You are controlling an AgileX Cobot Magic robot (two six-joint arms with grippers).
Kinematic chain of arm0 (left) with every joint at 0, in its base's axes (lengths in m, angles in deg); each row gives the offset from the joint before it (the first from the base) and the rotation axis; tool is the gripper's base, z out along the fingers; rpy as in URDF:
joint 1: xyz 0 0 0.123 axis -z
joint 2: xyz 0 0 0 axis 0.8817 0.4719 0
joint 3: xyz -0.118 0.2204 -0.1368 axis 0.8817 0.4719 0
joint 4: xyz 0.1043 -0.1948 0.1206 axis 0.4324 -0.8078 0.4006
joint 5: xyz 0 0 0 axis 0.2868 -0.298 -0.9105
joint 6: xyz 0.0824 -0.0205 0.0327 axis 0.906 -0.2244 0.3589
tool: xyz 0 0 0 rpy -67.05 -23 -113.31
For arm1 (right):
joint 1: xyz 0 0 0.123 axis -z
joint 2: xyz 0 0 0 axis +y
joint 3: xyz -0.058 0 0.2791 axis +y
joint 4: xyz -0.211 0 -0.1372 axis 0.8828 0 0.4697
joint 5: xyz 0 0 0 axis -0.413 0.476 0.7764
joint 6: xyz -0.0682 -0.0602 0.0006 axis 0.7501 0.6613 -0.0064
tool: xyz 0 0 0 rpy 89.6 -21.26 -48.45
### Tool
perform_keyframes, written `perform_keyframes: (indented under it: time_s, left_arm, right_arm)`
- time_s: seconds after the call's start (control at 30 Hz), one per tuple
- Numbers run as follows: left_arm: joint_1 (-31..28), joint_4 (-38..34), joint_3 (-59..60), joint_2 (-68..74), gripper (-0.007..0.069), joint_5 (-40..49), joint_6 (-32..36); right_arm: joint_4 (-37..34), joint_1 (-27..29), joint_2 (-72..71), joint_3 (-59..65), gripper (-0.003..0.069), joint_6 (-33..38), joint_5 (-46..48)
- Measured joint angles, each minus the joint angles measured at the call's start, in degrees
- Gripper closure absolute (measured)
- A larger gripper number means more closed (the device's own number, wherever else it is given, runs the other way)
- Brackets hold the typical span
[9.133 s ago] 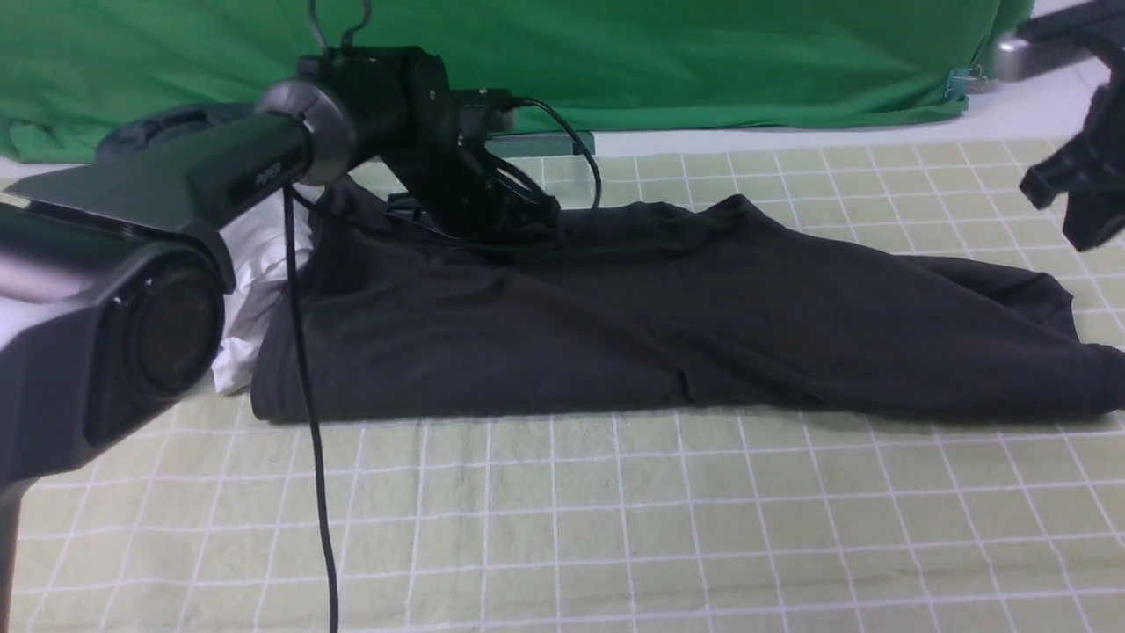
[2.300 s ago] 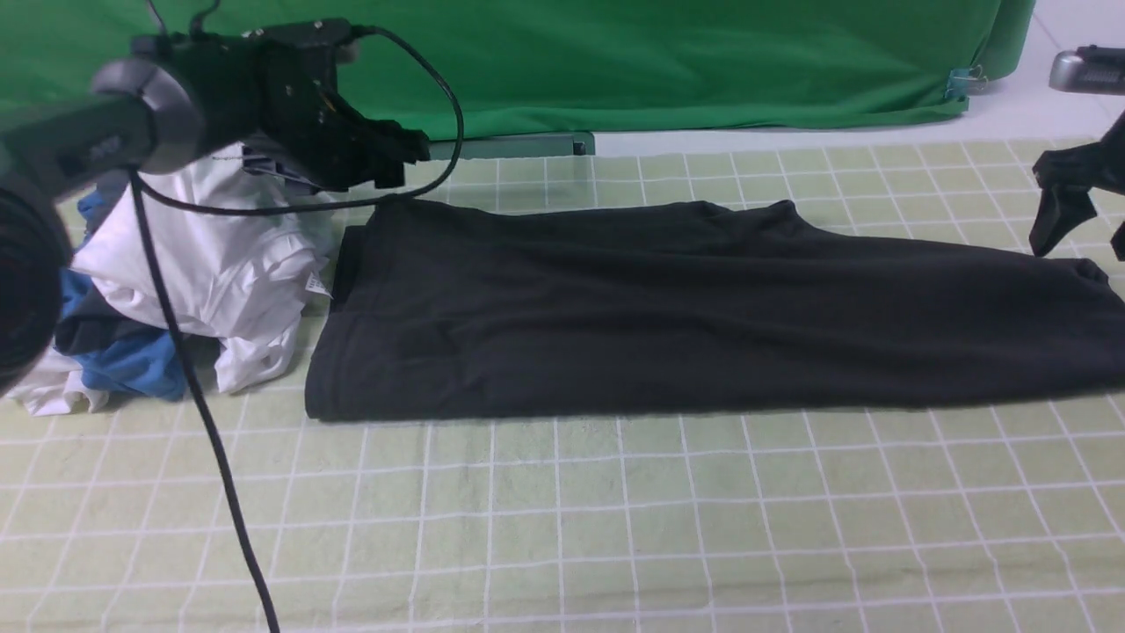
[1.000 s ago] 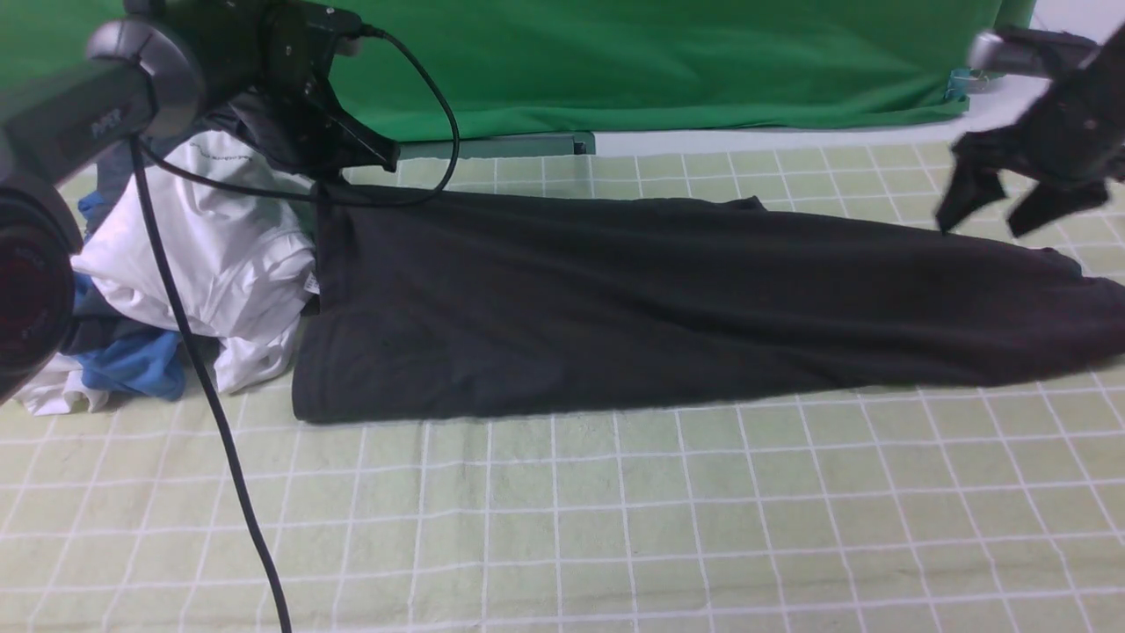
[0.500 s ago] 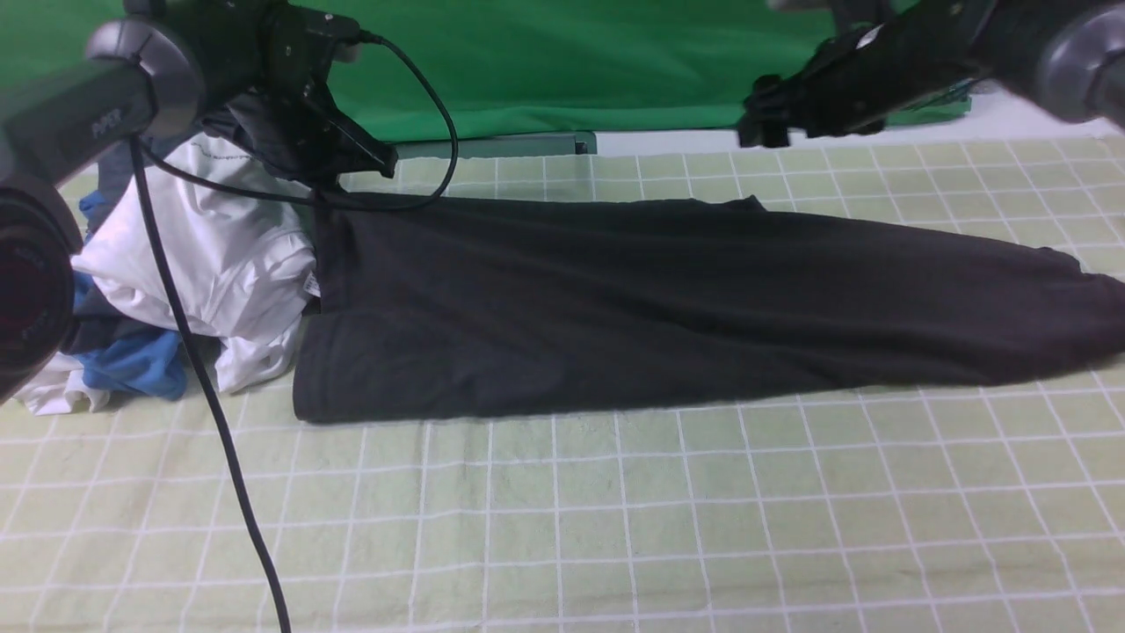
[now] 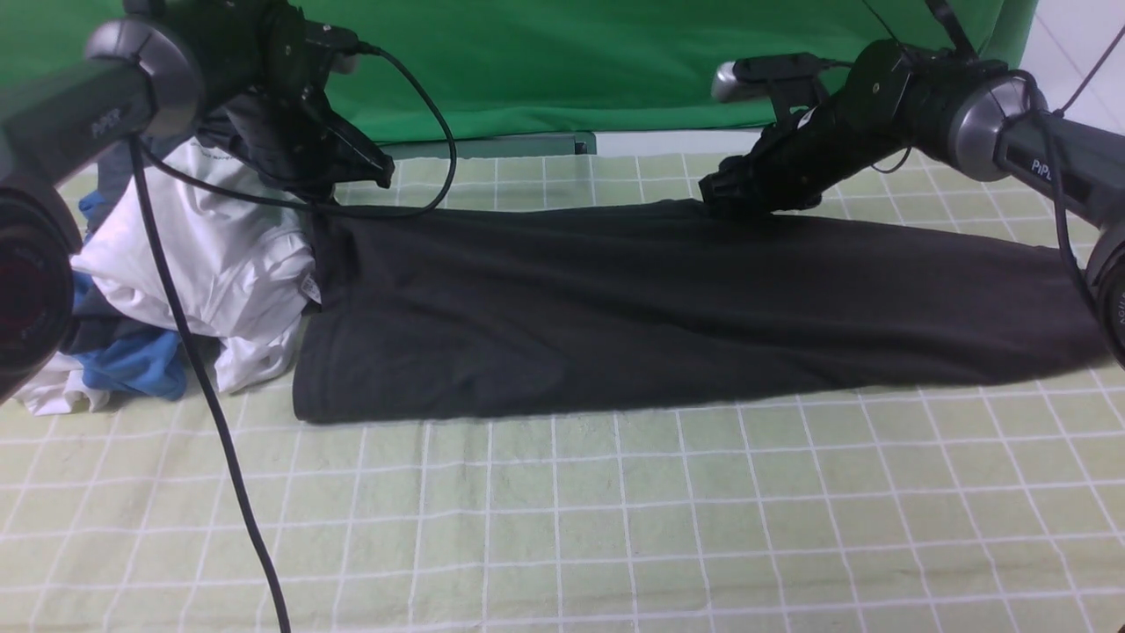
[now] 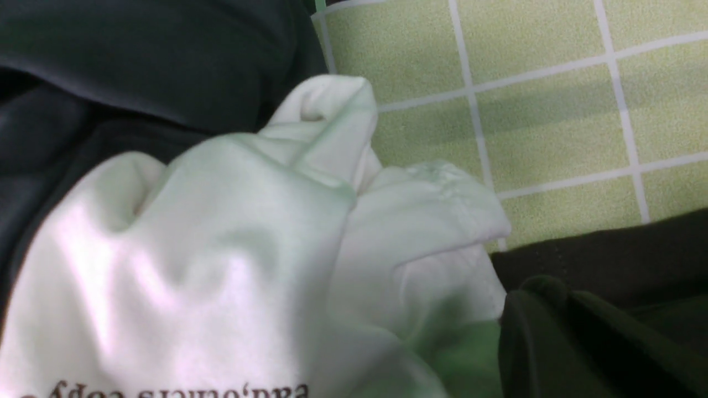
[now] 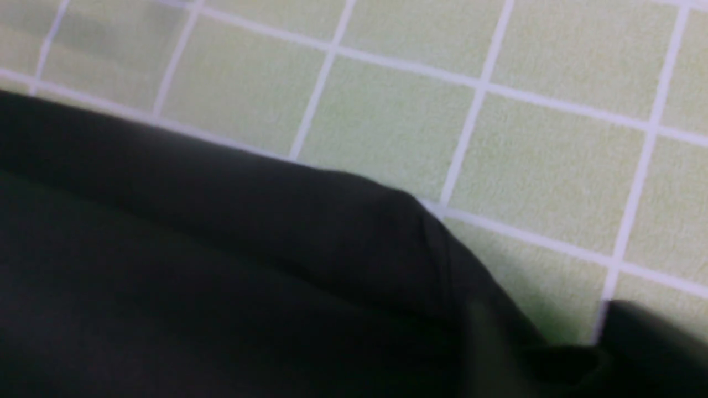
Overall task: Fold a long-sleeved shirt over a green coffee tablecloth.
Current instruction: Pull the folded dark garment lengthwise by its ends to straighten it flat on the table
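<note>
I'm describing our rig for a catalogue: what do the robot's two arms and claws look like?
The left arm and right arm are black tubes with silver-grey joint collars and white lettering. The left claw and right claw are black. A thick black cable loops off the left wrist and hangs down; thin wires rise by the right.
</note>
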Motion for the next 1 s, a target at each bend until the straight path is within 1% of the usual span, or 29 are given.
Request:
perform_keyframes:
  time_s: [0.03,0.1,0.13,0.27,0.4,0.63,0.67,0.73,0.8,0.87,0.9,0.93,0.97,1.0]
  left_arm:
    - [0.00,-0.41,0.00,0.00,0.0601,0.00,-0.06]
    - [0.00,-0.51,0.00,0.00,0.0601,-0.25,-0.10]
    - [0.00,-0.60,0.00,0.00,0.0601,-0.57,-0.26]
    - [0.00,0.00,0.00,0.00,0.0601,-1.74,-1.82]
    - [0.00,3.74,0.00,0.00,0.0601,-2.15,-6.63]
    - [0.00,4.73,0.11,0.11,0.0601,-1.81,-8.04]
    - [0.00,4.79,0.11,0.43,0.0599,-1.82,-8.04]
    - [0.00,5.04,0.11,1.32,0.0589,-1.74,-8.18]
    - [0.00,5.27,0.11,2.11,0.0571,-1.55,-8.71]
    - [0.00,5.68,0.11,2.81,0.0510,-1.55,-9.97]
    - [0.00,5.80,0.11,2.91,0.0503,-1.55,-10.05]
    - [0.00,6.39,0.11,2.98,0.0445,-1.49,-10.51]
    - [0.00,7.12,0.11,2.89,0.0396,-1.49,-10.92]
    - [0.00,7.57,0.11,2.68,0.0363,-1.30,-11.10]
  right_arm:
    - [-0.05,0.00,0.00,0.00,0.0553,0.67,-0.21]
    - [-0.11,0.00,-0.05,0.00,0.0606,1.37,-1.05]
    - [-0.15,0.00,-0.11,0.00,0.0618,1.54,-1.66]
    - [-0.15,0.06,-0.69,-0.02,0.0622,1.67,-3.90]
    - [-0.15,0.00,-1.15,-0.63,0.0624,1.69,-6.61]
    - [-0.15,-0.11,-1.15,-0.69,0.0615,1.63,-8.15]
    - [-0.15,-0.23,-1.15,-0.69,0.0606,1.63,-8.64]
    - [-0.04,-0.36,-1.15,-0.69,0.0567,1.63,-10.53]
    - [0.35,-0.41,-1.15,-0.69,0.0508,1.57,-12.43]
    - [0.79,-0.34,-1.15,-0.73,0.0421,1.57,-14.45]
    - [0.78,-0.28,-1.15,-0.73,0.0412,1.57,-14.54]
    - [0.91,-0.18,-1.15,-0.80,0.0331,1.57,-14.59]
    - [1.10,-0.14,-1.20,-0.92,0.0297,1.57,-14.02]
    - [1.40,-0.14,-1.28,-0.92,0.0274,1.57,-13.33]
